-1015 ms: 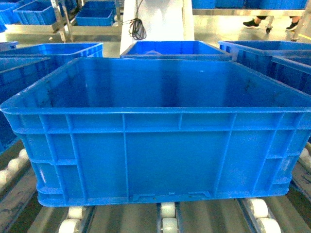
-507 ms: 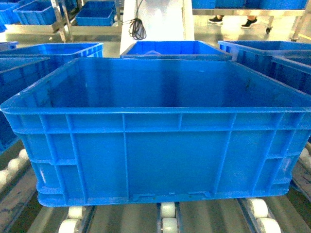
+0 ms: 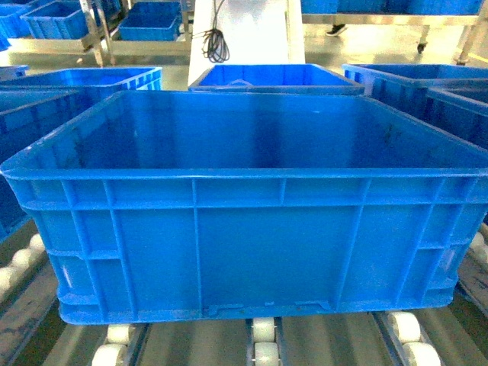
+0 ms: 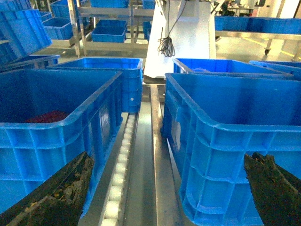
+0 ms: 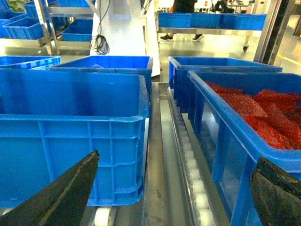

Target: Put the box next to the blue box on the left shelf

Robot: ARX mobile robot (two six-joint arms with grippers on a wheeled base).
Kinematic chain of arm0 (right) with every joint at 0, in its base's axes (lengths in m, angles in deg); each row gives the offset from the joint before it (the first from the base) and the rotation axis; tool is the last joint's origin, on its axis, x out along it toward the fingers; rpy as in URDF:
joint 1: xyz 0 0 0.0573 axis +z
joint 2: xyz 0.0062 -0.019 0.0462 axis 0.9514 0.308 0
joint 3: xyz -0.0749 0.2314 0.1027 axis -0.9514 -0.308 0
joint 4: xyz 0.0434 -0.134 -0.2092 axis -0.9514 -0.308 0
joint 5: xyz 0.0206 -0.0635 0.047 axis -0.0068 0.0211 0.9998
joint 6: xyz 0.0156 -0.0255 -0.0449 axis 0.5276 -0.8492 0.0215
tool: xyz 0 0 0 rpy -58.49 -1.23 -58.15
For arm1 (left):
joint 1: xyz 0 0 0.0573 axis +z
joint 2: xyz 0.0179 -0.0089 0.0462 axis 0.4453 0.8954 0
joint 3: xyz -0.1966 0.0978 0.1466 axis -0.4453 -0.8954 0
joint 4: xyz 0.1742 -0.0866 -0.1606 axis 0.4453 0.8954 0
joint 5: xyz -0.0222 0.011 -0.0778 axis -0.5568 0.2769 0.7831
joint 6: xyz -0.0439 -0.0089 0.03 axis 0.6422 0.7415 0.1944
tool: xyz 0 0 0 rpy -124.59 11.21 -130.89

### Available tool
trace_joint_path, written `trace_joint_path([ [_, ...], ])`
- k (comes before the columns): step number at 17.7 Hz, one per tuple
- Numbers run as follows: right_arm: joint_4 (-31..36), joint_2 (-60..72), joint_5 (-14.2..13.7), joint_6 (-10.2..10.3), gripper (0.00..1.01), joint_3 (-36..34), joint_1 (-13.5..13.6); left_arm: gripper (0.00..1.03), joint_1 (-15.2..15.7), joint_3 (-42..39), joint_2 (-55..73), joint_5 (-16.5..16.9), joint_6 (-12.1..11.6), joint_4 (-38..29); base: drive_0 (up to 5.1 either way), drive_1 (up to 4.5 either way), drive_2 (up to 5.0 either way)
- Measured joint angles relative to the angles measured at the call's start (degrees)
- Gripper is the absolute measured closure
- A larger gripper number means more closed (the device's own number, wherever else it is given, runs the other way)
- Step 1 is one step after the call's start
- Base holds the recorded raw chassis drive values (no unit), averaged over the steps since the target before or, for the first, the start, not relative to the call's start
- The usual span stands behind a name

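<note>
Up close, the box sits on the left shelf's white rollers, filling the head view. Only the wrist cameras show both grippers, left and right, spread wide, holding nothing. Red contents fill the right neighbouring crate; the left neighbouring crate is partly cut off.
</note>
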Motion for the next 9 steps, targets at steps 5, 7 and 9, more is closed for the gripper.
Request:
trace_joint_path([
  [5,0.0,0.0,0.0,0.0,0.03,0.0,0.0,0.05,0.0,0.0,0.0,0.0,0.0,0.0,0.0,0.00,0.0],
  [7,0.0,0.0,0.0,0.0,0.03,0.0,0.0,0.05,0.0,0.0,0.0,0.0,0.0,0.0,0.0,0.00,0.0],
  [9,0.0,0.0,0.0,0.0,0.03,0.0,0.0,0.05,0.0,0.0,0.0,0.0,0.0,0.0,0.0,0.00,0.0],
])
